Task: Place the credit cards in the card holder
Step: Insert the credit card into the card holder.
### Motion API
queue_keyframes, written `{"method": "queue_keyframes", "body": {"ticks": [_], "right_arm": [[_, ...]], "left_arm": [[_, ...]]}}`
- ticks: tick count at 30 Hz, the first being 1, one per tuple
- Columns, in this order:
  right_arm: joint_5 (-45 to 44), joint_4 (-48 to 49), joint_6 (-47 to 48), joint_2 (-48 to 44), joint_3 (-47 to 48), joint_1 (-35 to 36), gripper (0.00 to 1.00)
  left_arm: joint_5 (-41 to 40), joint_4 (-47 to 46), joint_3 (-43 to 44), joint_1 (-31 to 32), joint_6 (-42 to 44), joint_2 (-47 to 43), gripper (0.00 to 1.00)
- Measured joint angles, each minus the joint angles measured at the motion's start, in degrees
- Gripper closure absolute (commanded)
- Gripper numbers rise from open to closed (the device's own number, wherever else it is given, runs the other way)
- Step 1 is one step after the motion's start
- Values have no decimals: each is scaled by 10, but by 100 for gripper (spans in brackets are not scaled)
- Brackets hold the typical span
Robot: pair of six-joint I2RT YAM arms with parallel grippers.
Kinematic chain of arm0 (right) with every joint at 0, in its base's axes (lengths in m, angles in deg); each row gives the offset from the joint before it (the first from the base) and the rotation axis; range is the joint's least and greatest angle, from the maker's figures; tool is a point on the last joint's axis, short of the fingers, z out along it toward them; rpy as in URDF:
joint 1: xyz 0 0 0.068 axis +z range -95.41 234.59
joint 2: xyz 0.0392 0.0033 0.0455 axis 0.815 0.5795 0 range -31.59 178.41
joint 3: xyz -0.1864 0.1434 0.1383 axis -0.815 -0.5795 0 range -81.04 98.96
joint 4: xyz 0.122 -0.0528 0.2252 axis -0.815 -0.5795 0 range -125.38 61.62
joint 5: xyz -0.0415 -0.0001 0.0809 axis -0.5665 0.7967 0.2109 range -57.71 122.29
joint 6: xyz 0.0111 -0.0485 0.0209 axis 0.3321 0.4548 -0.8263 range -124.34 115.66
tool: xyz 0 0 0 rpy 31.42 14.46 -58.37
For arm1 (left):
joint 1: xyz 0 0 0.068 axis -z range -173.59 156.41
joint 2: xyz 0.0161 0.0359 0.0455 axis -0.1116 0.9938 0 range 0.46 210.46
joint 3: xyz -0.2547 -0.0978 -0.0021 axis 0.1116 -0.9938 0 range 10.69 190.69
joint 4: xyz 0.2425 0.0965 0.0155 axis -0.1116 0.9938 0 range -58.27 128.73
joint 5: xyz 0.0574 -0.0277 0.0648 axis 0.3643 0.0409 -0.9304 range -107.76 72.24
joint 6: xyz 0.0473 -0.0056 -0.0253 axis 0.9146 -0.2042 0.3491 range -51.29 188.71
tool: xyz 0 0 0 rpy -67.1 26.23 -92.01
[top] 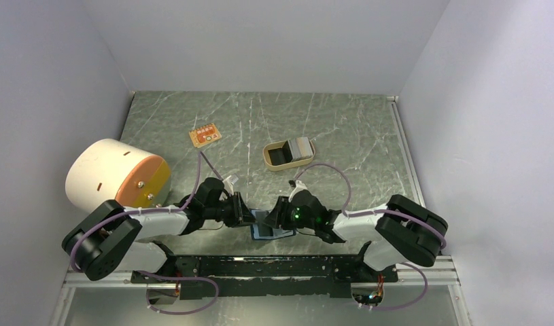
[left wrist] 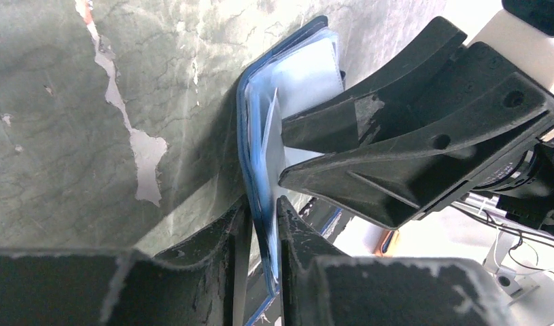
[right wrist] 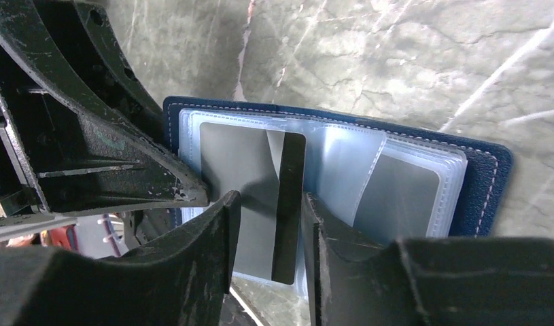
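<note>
left fingers (left wrist: pixel 216 261) pinch the card holder (right wrist: pixel 490 178) edge, nearly closed; right fingers (right wrist: pixel 199 272) half apart over a grey card (right wrist: pixel 236 159), seemingly partway in a sleeve. next: gentle straight push.

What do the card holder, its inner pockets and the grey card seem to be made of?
The card holder: navy cover, probably leather or imitation leather, matt and grained, with pale stitching along the edge. The pockets: clear soft plastic, glossy, with pressed seams. The grey card: likely stiff plastic, smooth and matt, a dark stripe down one side.
</note>
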Motion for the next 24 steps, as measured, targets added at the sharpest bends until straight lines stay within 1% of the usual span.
{"method": "queue_keyframes", "body": {"ticks": [3, 10, 13, 15, 18, 22, 24], "right_arm": [[8, 21, -4, 14, 0, 5, 65], [20, 40, -18, 23, -5, 12, 72], [28, 54, -27, 26, -13, 12, 72], [32, 65, -32, 32, -16, 12, 67], [41, 87, -43, 44, -18, 12, 65], [47, 103, -45, 55, -18, 12, 75], [46, 99, -42, 56, -16, 12, 78]], "left_arm": [[0, 1, 0, 0, 0, -2, 73], [0, 4, 0, 0, 0, -2, 73], [0, 4, 0, 0, 0, -1, 73], [0, 4, 0, 0, 0, 0, 73], [0, 4, 0, 0, 0, 0, 73], [0, 4, 0, 1, 1, 1, 73], [-2, 5, 0, 1, 1, 1, 74]]}}
